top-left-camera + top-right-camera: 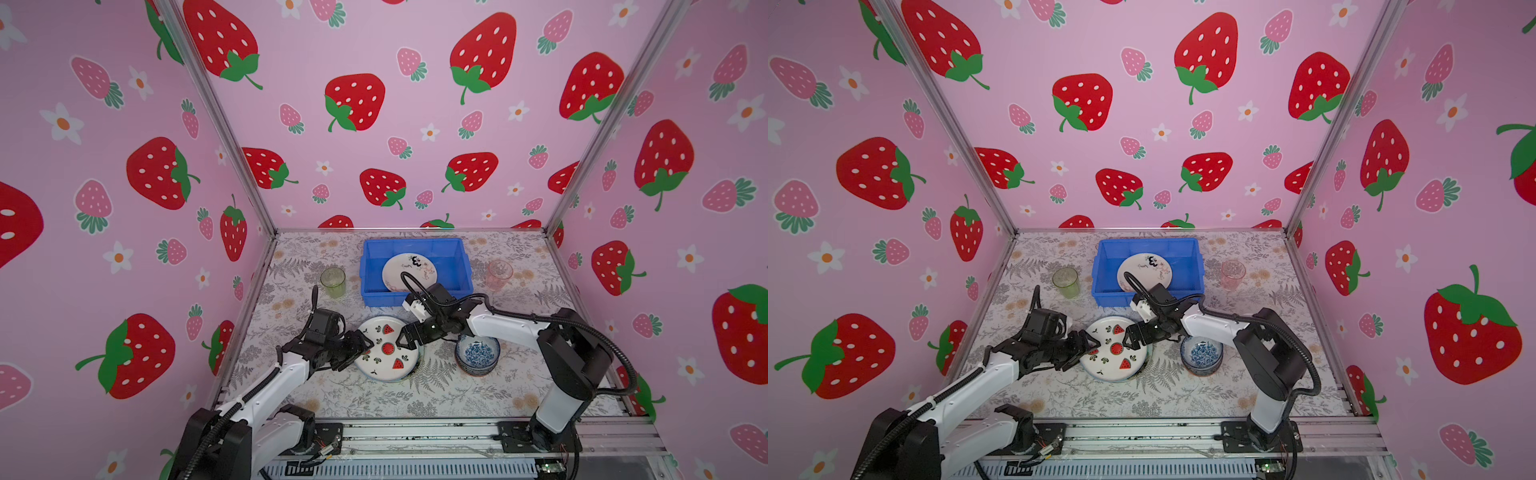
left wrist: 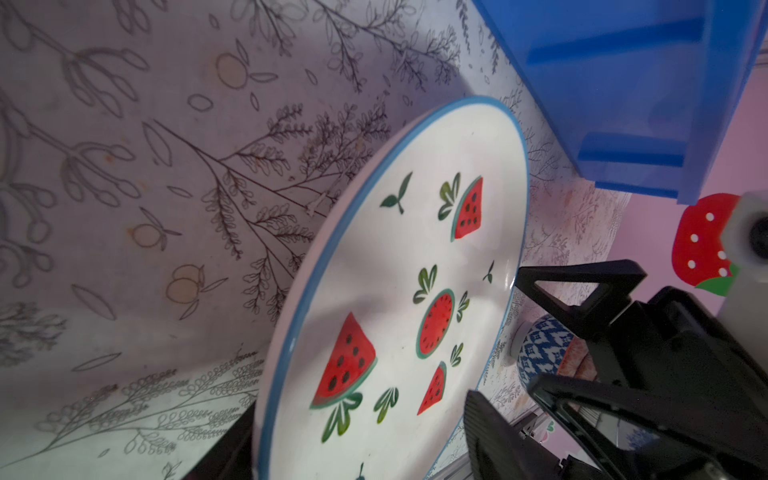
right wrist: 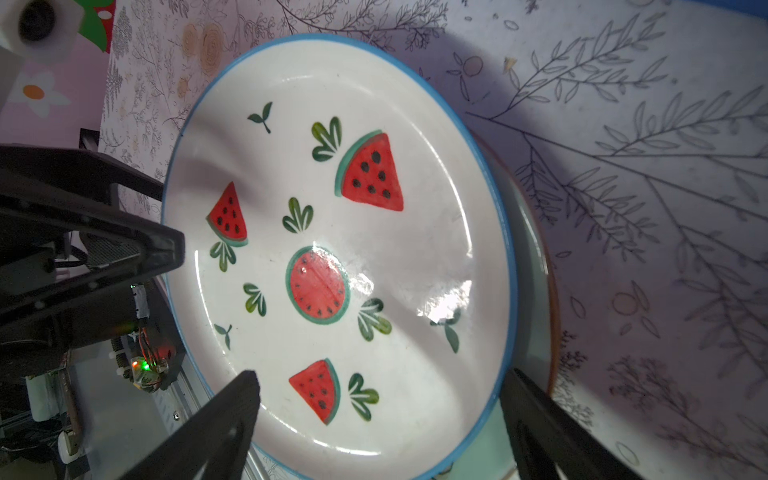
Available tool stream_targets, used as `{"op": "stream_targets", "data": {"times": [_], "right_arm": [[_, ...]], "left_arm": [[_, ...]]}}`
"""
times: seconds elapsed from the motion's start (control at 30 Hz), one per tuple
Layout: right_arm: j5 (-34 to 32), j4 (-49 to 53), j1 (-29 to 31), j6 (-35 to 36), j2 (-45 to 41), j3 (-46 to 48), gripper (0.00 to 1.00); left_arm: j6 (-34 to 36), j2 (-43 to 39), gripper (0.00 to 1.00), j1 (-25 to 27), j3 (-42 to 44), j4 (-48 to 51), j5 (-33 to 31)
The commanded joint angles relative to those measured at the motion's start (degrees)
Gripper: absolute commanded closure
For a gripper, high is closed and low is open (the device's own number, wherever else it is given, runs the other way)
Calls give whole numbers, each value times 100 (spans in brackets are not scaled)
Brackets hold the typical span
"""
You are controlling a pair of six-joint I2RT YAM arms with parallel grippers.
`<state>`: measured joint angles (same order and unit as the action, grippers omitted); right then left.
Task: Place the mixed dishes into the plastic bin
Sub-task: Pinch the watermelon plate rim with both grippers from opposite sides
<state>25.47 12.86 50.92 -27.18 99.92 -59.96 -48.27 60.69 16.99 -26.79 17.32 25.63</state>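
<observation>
Left gripper straddled the rim of the watermelon plate, bite unclear, right gripper gaping opposite; stacked on a green plate short of the bin, it could've slid from a one-edge pinch.

Three plates, two glass tumblers, one blue bin, stacked bowls, at least two

I log both arms as matching: left arm and right arm have white shells on the links and black joint housings. A black ribbed hose runs along each, with white ties on the left one. Left end effector and right end effector are black, with triangular cut-out fingers and ribbed pads. White camera block at the wrist.
</observation>
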Motion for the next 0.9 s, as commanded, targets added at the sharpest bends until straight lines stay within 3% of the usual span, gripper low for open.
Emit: {"op": "stream_targets", "data": {"times": [0.0,0.87], "right_arm": [[331,-53,163,-33,177,-154,7],[273,122,163,55,175,-345,7]], "left_arm": [[-96,-136,33,23,-61,-212,196],[-283,-646,80,-122,-212,-238,212]]}}
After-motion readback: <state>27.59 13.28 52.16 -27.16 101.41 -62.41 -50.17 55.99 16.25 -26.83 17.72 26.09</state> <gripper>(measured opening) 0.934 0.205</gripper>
